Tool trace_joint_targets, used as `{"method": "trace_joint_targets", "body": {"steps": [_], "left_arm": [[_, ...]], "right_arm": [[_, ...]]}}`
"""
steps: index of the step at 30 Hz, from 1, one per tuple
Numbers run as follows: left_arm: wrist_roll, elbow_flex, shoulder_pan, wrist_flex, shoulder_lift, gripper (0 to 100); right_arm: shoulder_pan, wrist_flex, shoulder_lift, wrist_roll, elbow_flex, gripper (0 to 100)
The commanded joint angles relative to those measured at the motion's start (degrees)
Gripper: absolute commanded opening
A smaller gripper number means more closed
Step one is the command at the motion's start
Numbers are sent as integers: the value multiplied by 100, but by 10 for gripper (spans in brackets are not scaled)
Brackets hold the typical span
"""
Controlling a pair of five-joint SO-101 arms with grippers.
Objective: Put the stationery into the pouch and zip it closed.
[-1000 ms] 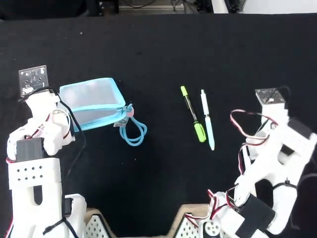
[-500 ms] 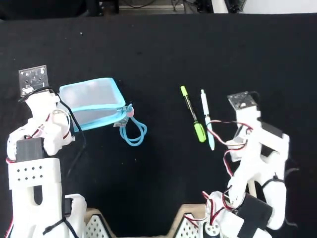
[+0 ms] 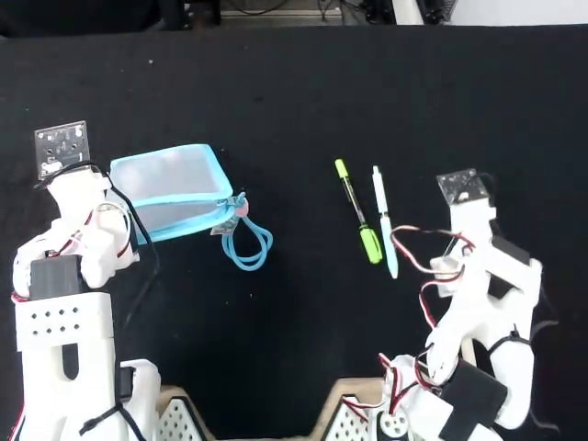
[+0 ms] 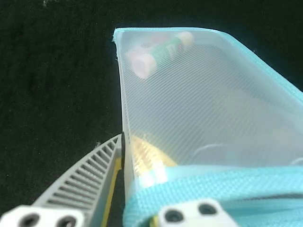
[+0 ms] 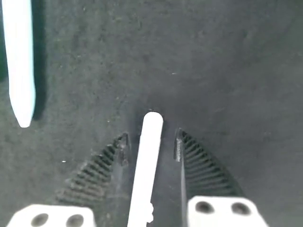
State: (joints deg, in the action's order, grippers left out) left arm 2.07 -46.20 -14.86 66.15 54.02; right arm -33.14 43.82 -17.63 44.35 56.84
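A light-blue mesh pouch point(image 3: 170, 191) lies at the left of the black table, with its blue cord point(image 3: 246, 243) trailing to the right. My left gripper point(image 4: 120, 156) is shut on the pouch's edge, and a green-and-white stick point(image 4: 163, 49) shows through the mesh. A green highlighter point(image 3: 360, 220) and a white-and-blue pen point(image 3: 385, 225) lie side by side right of centre. The right arm point(image 3: 478, 262) stands just right of them. My right gripper point(image 5: 150, 137) is open, with a white stick point(image 5: 147, 161) between its fingers and a gap on each side. The pen's tip point(image 5: 19, 71) is beside it.
The black cloth point(image 3: 303, 110) covers the whole table, with open room between the pouch and the pens. The arm bases point(image 3: 64, 367) stand at the near edge. Cables and equipment sit beyond the far edge.
The right arm swung left toward the pens, then eased slightly back to the right. The left arm and the pouch have stayed still.
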Motion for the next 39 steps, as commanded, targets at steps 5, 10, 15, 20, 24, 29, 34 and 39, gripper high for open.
{"method": "trace_joint_targets", "body": {"steps": [5,10,15,20,24,29,34,39], "left_arm": [[35,13,-57,0,18,34],[35,13,-57,0,18,34],[35,13,-57,0,18,34],[35,13,-57,0,18,34],[35,13,-57,0,18,34],[35,13,-57,0,18,34],[35,13,-48,0,18,34],[35,13,-48,0,18,34]], "right_arm": [[-114,-1055,-233,62,549,152],[-114,-1565,-233,62,892,152],[-114,-2242,-233,62,1297,152],[-114,-2646,-233,62,1552,152],[-114,-2479,-233,62,1552,120],[-114,-2277,-259,62,1516,23],[-114,-1732,-268,35,1182,12],[-149,-44,-233,44,180,15]]}}
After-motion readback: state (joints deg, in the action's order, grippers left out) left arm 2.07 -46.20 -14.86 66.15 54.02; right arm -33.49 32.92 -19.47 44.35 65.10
